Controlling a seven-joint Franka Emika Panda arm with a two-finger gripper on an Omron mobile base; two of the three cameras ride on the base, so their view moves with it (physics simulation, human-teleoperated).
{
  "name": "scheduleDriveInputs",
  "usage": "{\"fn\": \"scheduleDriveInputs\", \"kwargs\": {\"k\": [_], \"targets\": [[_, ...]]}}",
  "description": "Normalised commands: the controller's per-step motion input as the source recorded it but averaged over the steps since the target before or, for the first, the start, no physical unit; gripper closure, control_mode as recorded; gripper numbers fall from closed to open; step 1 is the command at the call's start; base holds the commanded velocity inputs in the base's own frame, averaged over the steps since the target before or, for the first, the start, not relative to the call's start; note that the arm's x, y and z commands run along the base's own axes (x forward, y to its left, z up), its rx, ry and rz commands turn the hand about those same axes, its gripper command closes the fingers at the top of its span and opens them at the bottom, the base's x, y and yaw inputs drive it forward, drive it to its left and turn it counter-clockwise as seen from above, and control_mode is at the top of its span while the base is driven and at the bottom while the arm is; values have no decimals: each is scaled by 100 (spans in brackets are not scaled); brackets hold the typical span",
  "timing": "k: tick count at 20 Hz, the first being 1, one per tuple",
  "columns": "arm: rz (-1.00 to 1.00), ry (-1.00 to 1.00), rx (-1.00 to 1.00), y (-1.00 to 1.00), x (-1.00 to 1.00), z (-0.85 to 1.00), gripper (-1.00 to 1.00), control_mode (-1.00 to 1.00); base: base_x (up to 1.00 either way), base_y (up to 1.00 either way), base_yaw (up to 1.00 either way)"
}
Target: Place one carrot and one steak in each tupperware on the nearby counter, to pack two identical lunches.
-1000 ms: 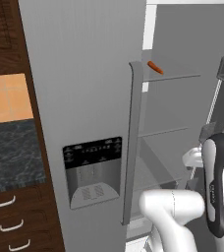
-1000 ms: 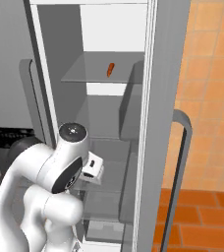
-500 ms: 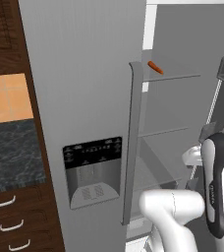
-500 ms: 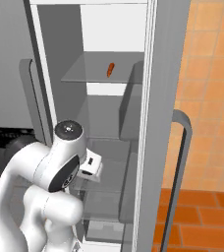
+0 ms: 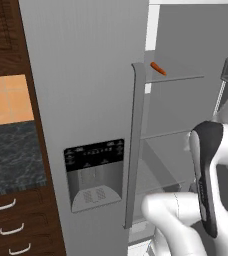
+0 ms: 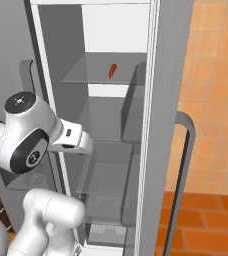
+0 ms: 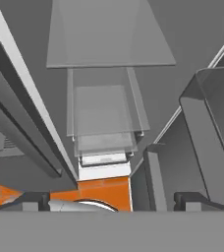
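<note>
We are only beginning, as far as we can judge: one carrot (image 5: pixel 158 68) is lying on an upper glass shelf (image 6: pixel 102 70) inside the open fridge (image 6: pixel 151 120), untouched, and we are seeing no steak and no tupperware from here, so we cannot say whether anything is packed yet. A stretch of the counter (image 5: pixel 11 157) is showing to the left of the fridge, dark marbled stone over wooden drawers (image 5: pixel 8 230) with curved silver handles, with nothing on the part we are seeing. Our gripper (image 7: pixel 111 199) is standing wide open and holding nothing, looking down past the lower glass shelves toward the fridge bottom and the orange floor (image 7: pixel 101 189). The carrot is sitting well above the hand, so we are judging that a clear lift is needed to reach it. The closed left door (image 5: pixel 86 115), with its dispenser panel (image 5: pixel 95 172) and long handle (image 5: pixel 134 145), is standing just beside the opening, and the open right door (image 6: pixel 181 165) is flanking the other side, leaving a narrow slot to work in.
</note>
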Motion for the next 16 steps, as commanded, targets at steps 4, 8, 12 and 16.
{"fn": "scheduleDriveInputs", "kwargs": {"k": [4, 8, 12, 16], "targets": [[0, -14, 0, 0, 39, 100, -100, -100, 0, 0, 0], [0, -22, 0, 0, 14, 95, -100, -100, 0, 0, 0], [0, -44, 0, 0, 2, 66, -100, -100, 0, 0, 0], [0, -51, 2, 0, 39, 12, -100, -100, 0, 0, 0]]}}
